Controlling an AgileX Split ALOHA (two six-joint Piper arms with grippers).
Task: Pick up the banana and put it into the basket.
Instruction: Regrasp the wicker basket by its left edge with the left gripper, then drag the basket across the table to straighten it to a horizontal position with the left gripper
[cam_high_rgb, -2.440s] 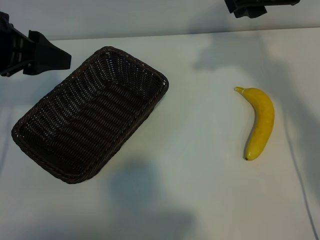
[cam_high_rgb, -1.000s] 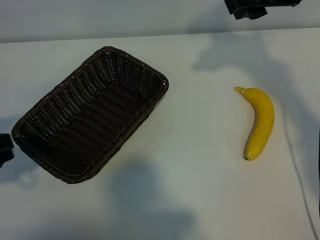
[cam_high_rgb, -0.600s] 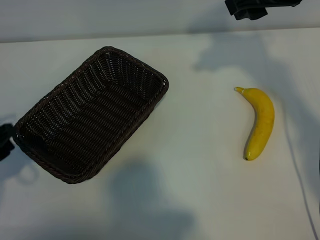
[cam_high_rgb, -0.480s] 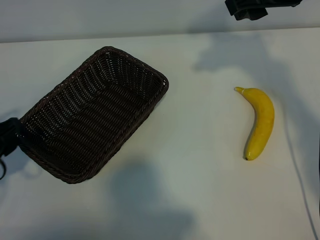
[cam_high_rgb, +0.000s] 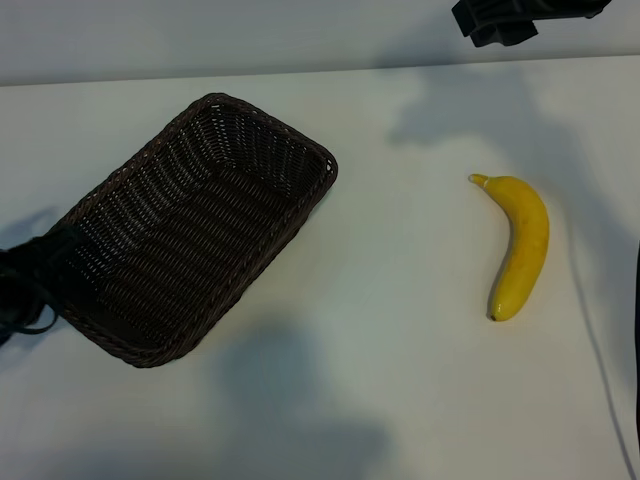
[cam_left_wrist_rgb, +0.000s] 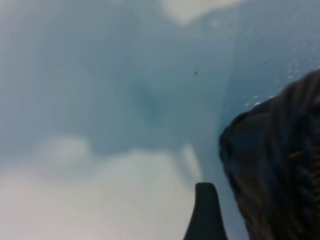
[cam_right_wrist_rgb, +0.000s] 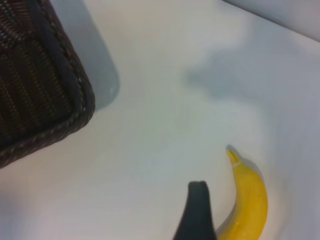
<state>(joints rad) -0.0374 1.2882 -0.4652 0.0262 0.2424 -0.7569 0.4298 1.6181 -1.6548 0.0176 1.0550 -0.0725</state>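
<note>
Two arms of mine show only in part from outside: my left gripper (cam_high_rgb: 35, 285) is a dark shape cut off at the picture's left edge, overlapping the near left corner of the basket (cam_high_rgb: 190, 230), and my right gripper (cam_high_rgb: 505, 18) is a black block clipped by the top edge, above and well apart from the banana (cam_high_rgb: 520, 245).

Both pairs of my jaws stand wide with nothing between them, though each wrist camera catches only a single dark fingertip (cam_left_wrist_rgb: 206, 212) and the other finger is out of sight.

The banana lies flat on the white table (cam_high_rgb: 400, 350), well to the right of the basket, its pale stem end pointing toward the far side and its dark tip toward the near side. From my right wrist its lower part is cut off by the picture edge, and my fingertip (cam_right_wrist_rgb: 196, 212) only appears just beside it; they do not touch.

From my left wrist the view is hazy: the dark mass beside my fingertip is probably the basket's woven rim (cam_left_wrist_rgb: 272, 165), seen very close.
</note>
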